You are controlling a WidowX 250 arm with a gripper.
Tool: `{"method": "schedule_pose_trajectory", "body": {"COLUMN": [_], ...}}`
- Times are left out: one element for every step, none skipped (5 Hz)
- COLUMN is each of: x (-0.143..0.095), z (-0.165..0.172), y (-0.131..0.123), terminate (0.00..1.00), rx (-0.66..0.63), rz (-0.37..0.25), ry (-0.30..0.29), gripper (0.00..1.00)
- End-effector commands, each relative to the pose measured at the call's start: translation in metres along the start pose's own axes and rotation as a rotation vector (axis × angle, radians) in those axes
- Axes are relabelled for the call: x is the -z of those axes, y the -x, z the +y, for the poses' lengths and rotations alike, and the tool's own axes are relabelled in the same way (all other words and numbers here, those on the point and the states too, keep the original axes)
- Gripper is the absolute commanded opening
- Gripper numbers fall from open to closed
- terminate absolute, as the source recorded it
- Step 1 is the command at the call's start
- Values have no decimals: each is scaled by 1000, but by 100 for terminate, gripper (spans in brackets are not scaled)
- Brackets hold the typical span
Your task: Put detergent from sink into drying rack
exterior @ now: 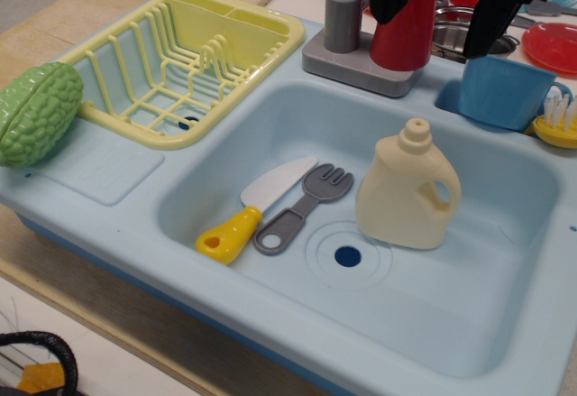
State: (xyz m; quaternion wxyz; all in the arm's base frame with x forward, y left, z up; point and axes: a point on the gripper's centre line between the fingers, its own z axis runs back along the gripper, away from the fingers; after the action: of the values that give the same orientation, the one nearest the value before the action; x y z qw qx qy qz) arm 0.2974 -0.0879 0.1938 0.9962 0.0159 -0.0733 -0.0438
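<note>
Nearest the lens, the sink (505,324) rim is seen, and inside it the detergent (407,191) stands upright at about two o'clock of the drain. High at one o'clock, the end effector (446,8) is held released, fingers spread. A descent over the bottle's body should be lined up squarely, then a lift toward the drying rack (194,62) at ten o'clock.

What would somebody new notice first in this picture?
Probably the cream detergent jug standing upright in the blue sink, with a toy knife and grey fork lying to its left. Next, the yellow drying rack at upper left, and the open black gripper above a red cup.
</note>
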Motion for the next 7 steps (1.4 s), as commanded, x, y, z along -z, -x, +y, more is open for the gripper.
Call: {"method": "schedule_pose_trajectory", "body": {"x": [0,0,-1,5,12,26,41], "z": [0,-1,-4,-3,-3,-2,-6], "y": [0,4,15,22,22,25,28], "terminate": [0,0,0,0,0,0,0], "rx": [0,243,431,563,667,712,715], "rz": [0,-75,-139,-155,-159,-191,-225], "ry": [0,32,45,98,148,179,226], "gripper": [100,100,100,100,100,100,100]}}
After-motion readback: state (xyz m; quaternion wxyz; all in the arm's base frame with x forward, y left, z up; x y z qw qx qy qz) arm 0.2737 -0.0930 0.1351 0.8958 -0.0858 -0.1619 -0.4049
